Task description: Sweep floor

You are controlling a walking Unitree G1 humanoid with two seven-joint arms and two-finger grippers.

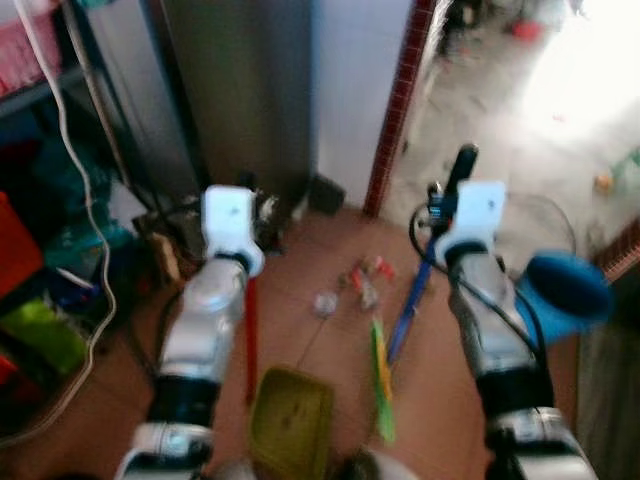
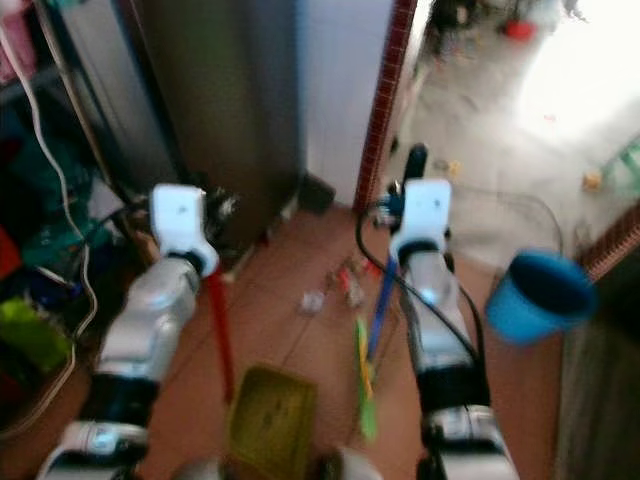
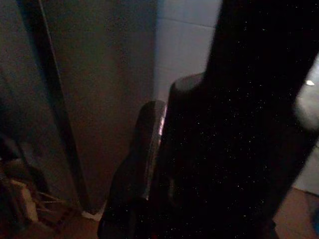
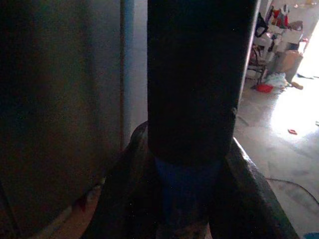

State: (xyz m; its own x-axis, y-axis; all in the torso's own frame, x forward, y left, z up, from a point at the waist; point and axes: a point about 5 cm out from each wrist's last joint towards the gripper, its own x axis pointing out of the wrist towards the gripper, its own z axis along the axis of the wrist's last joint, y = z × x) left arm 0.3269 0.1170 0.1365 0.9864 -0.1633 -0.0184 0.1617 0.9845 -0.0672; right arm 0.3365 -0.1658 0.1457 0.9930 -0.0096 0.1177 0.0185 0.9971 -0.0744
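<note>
The right gripper (image 1: 447, 205) is clamped on the broom (image 1: 410, 305), its green bristles (image 1: 381, 385) below; the left gripper (image 1: 262, 212) is clamped on the dustpan (image 1: 292, 420) handle; litter (image 1: 352, 285) lies just ahead between them; best to draw short strokes toward the pan, held flat.

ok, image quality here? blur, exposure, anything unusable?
Left and right eye views: soft all over, likely motion blur; the doorway floor is blown out, and the litter on the tiles is only smudges. Left wrist view: very dark, the near handle is a black mass. Right wrist view: dark and unfocused on the broom handle, bright beyond.
</note>
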